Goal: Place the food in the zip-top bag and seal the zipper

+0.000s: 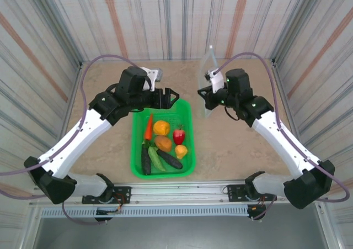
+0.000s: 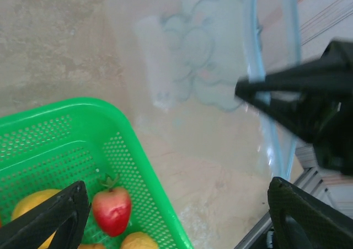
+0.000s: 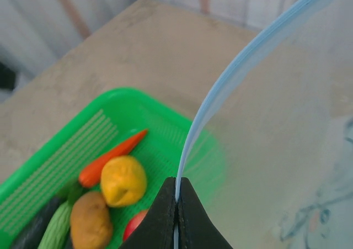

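The food lies in a green mesh basket [image 1: 134, 149]: an orange carrot [image 1: 148, 126], round orange and yellow fruits [image 1: 161, 127], a red strawberry [image 1: 179, 134], a green cucumber [image 1: 156, 158] and dark long pieces [image 1: 145, 159]. My right gripper [image 1: 204, 98] is shut on the light-blue zipper [image 3: 204, 111] at the edge of the clear zip-top bag [image 1: 209, 67], which it holds upright just right of the basket. My left gripper [image 1: 169, 97] stands open over the basket's far end, facing the bag [image 2: 204, 78], with nothing between its fingers [image 2: 49, 216]. The strawberry [image 2: 112, 209] lies below it.
Striped walls close in the tabletop on three sides. Bare tan table lies to the right of the basket and behind it. The right gripper's black fingers [image 2: 292, 97] reach into the left wrist view from the right, at the bag's blue strip [image 2: 255, 50].
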`<action>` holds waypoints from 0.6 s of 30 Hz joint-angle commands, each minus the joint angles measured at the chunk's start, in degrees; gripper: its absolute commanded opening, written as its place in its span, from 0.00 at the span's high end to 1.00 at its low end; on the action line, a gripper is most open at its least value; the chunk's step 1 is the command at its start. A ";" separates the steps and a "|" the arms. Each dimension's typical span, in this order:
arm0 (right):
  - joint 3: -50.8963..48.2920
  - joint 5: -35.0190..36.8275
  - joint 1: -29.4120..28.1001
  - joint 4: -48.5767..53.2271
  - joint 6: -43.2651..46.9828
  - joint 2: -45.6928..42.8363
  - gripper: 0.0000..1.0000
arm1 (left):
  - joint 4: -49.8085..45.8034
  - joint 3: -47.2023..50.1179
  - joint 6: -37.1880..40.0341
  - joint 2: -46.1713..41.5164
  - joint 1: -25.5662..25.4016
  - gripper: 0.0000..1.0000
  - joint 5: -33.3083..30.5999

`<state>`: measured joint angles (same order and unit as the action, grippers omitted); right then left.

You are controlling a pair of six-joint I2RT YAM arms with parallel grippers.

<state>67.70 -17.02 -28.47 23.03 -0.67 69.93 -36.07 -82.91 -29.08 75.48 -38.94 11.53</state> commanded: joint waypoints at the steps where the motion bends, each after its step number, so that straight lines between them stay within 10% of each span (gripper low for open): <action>1: -2.69 -1.58 -2.66 1.49 7.60 -1.44 0.95 | 3.86 -0.22 -4.74 1.10 0.33 0.14 4.46; 18: -6.55 2.30 -8.96 -5.97 1.61 -1.87 0.98 | 15.42 6.72 -17.47 6.16 -1.30 0.26 3.27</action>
<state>61.78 -17.06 -36.12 20.12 3.46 68.58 -23.77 -76.84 -43.81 81.21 -39.38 16.21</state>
